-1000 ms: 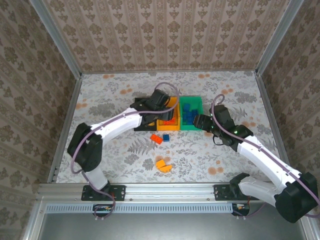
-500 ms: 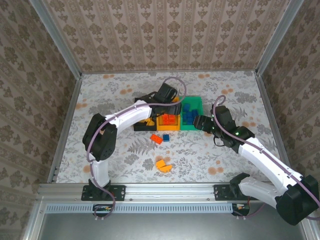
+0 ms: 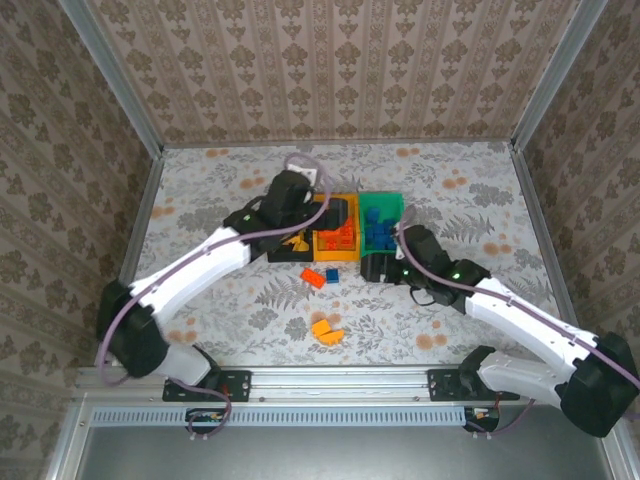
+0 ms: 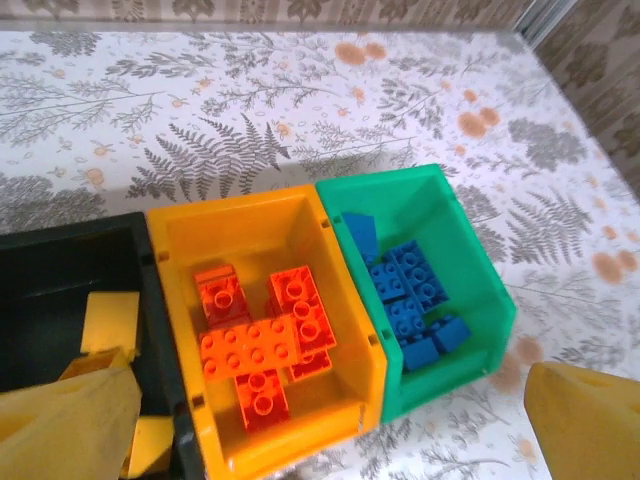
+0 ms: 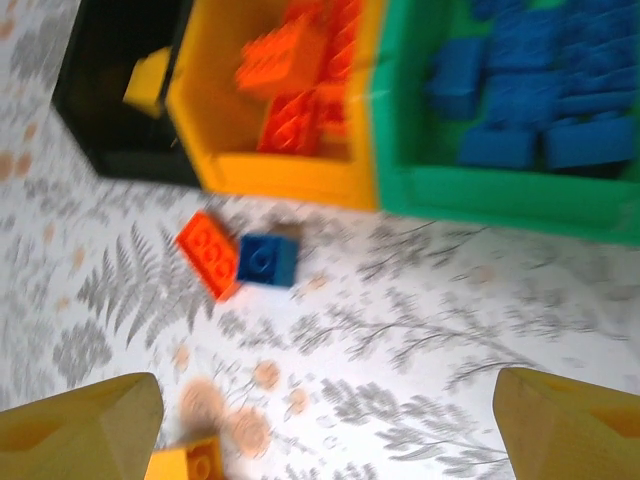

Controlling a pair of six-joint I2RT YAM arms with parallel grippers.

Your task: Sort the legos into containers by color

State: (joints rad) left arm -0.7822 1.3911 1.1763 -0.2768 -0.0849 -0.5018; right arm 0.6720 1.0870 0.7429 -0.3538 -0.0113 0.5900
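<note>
Left gripper [image 4: 330,405] and right gripper [image 5: 330,420] both hold their jaws wide and empty near the joined row of black plastic bin [image 4: 60,265], orange plastic bin [image 4: 240,210] and green plastic bin [image 4: 480,290] — yellow studded bricks [image 4: 110,320], red-orange studded bricks [image 4: 265,345] and blue studded bricks [image 4: 410,300] inside them in that order — while a loose red-orange brick [image 5: 210,255] and a loose blue brick [image 5: 265,260] lie side by side left of centre in the right wrist view, with yellow-orange bricks [image 3: 325,330] below the middle of the top view.

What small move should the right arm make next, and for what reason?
Probably lower the open right tool onto the blue brick, which lies on the table right beside the red-orange brick. The green bin already holds blue bricks.
</note>
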